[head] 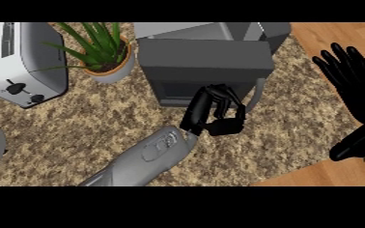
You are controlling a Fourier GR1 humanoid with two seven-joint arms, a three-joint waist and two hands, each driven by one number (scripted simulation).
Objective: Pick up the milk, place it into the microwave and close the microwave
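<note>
Head view: steep look down on speckled desk (85, 125).
Left hand (214, 111): in front of microwave (205, 60), fingers (231, 107) curled inward; whether they grasp anything cannot be told.
Right hand (343, 70): at right edge, fingers straight, released, holding nothing.
Milk: not visible; place cannot be told.
Microwave door (205, 92): appears partly open.
Beside microwave: potted plant (103, 48), then toaster (28, 63) at left edge.

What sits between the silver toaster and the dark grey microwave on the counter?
In the head view, a green potted plant in a pale round pot stands between the silver toaster and the dark grey microwave, on the speckled granite counter.
</note>
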